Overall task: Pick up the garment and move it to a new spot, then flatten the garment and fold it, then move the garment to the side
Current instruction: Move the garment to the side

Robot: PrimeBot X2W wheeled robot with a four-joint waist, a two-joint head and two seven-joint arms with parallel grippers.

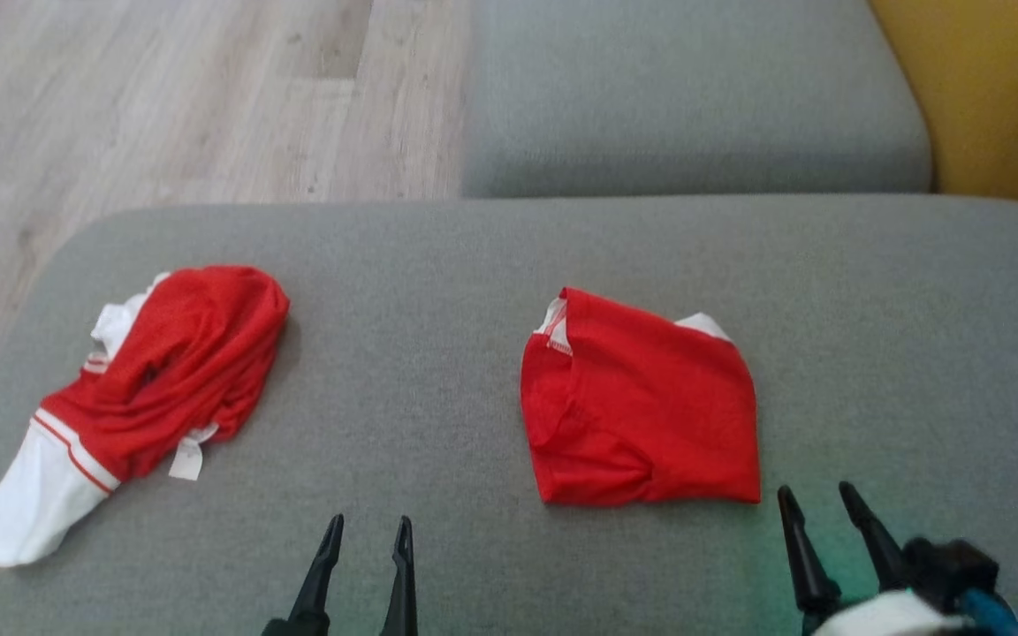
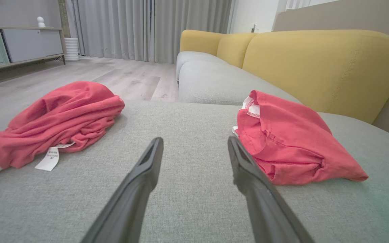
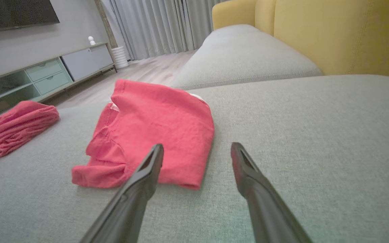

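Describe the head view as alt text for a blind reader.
Two red garments lie on a grey cushion: a crumpled garment at left, a folded garment at right. Below, the left gripper and right gripper hover, fingers open.

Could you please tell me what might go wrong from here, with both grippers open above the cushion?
1. The right gripper sits close to the folded garment; a stray move could undo its fold.
2. The crumpled garment is bunched, so a pinch by the left gripper may catch several layers.
3. Its white end lies near the edge of the cushion and could slide towards the floor.
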